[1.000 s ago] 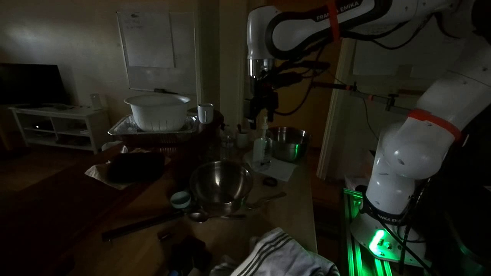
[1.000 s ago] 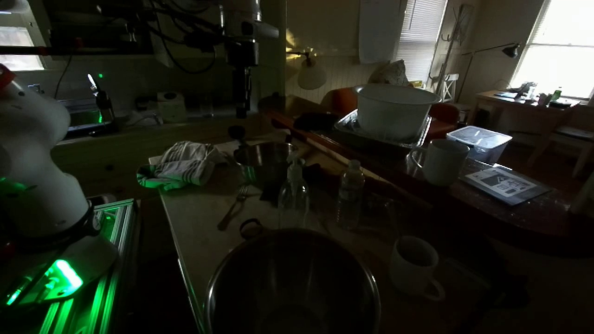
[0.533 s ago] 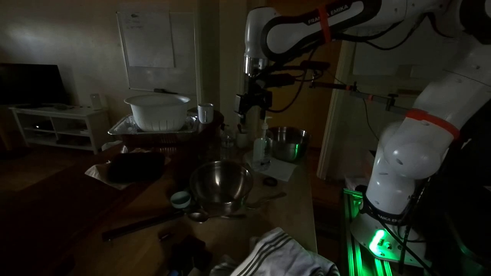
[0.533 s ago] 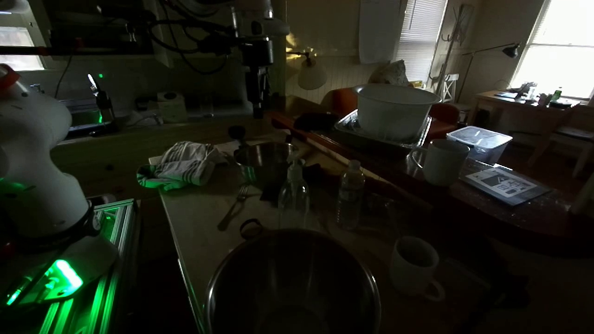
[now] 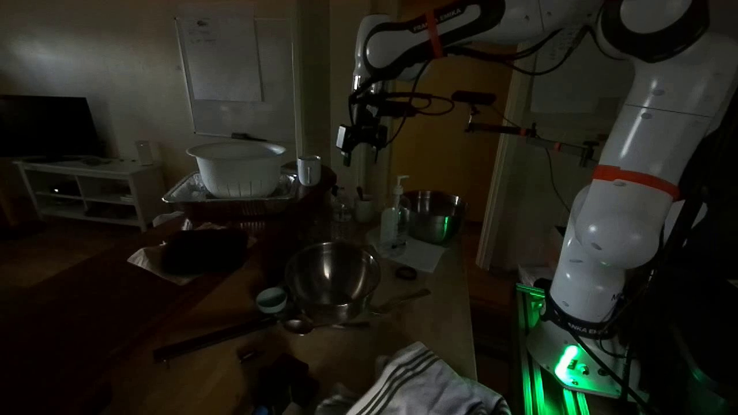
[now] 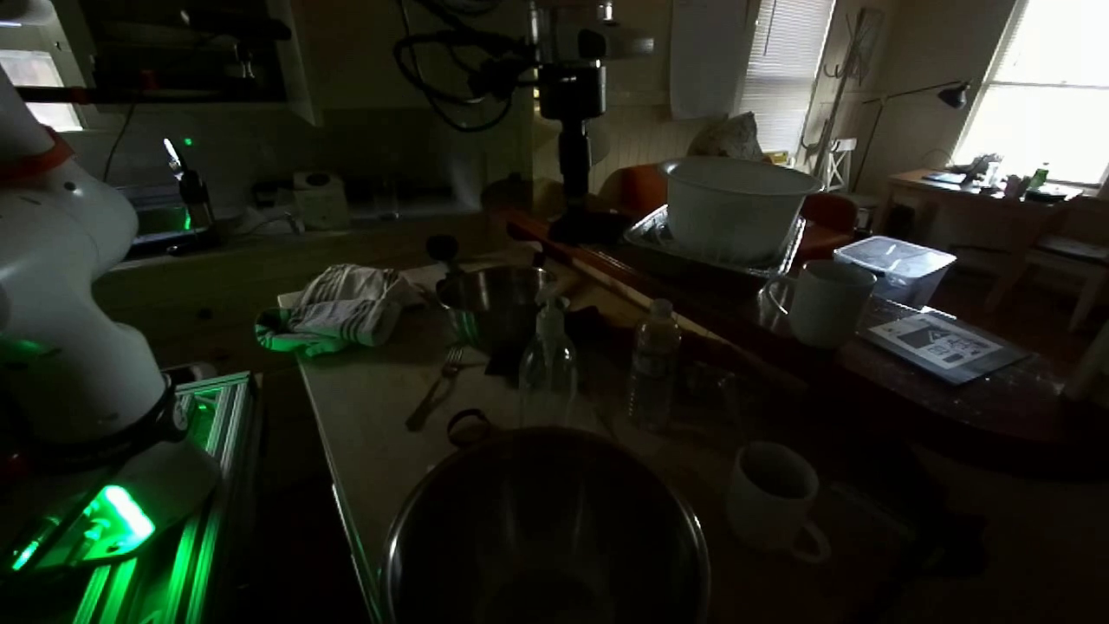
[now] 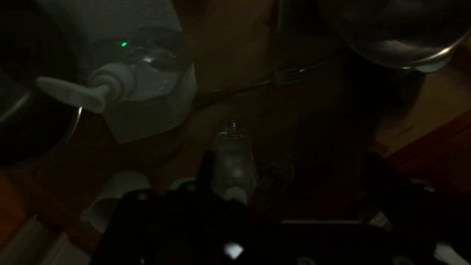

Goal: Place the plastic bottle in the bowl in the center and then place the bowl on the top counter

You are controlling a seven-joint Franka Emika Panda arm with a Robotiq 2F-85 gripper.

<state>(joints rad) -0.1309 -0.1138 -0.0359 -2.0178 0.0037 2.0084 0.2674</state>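
One steel bowl sits mouth upward near the middle of a wooden table, in an exterior view — a small cup just beside it at left, a spoon on its near side, a fork to its right; the plastic bottle stands upright on the table's far part, outside the bowl, left of a pump bottle; a second bowl stands farther right; the claw, unclenched, hangs higher than the bottle and apart from it, its fingers spread; in the dark wrist view the bottle shows dimly; a striped towel lies at the near end; a white tub rests in a foil tray, far left.
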